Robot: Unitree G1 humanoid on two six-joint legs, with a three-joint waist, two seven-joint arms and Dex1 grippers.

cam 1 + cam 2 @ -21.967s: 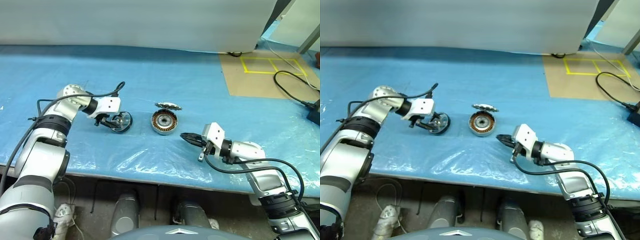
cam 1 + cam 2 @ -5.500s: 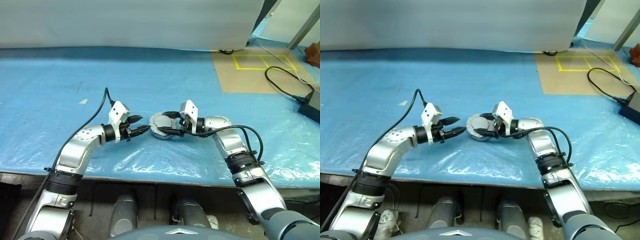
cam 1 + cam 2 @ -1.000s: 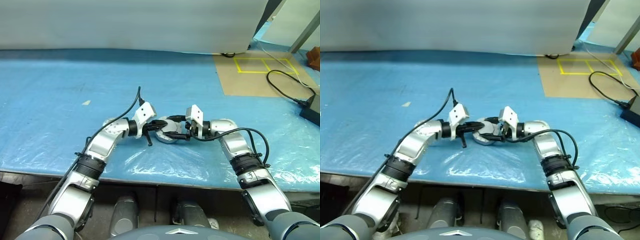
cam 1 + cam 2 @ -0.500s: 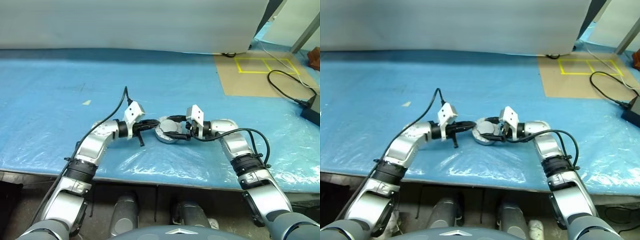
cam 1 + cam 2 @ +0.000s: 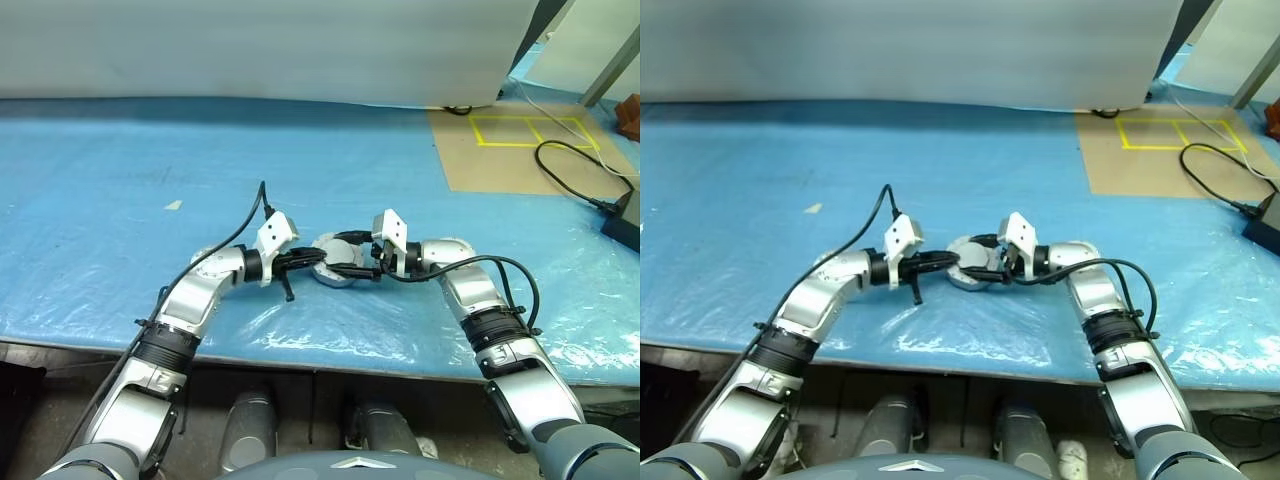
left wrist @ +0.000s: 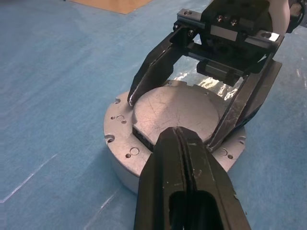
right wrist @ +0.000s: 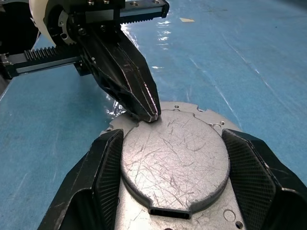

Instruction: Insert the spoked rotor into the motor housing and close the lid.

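Note:
The lid (image 7: 175,158), a scratched grey disc with a raised hub, lies flat on top of the motor housing (image 6: 119,160) at the middle of the blue table. My right gripper (image 7: 175,136) reaches in from the right, part open at the lid, with one finger on each side of the hub. My left gripper (image 6: 177,136) comes from the left, shut, with nothing in it. Its tip (image 7: 148,112) rests at the hub's left edge, opposite the right gripper. The spoked rotor is hidden.
A crinkled blue plastic sheet (image 5: 120,150) covers the table. At the back right lies a brown board with yellow tape (image 5: 520,128), crossed by a black cable (image 5: 570,180) to a black box (image 5: 630,208). A white panel (image 5: 270,45) stands behind.
My left gripper has moved in from the left, to the lid's left edge. The right gripper has moved in to the lid and opened part way.

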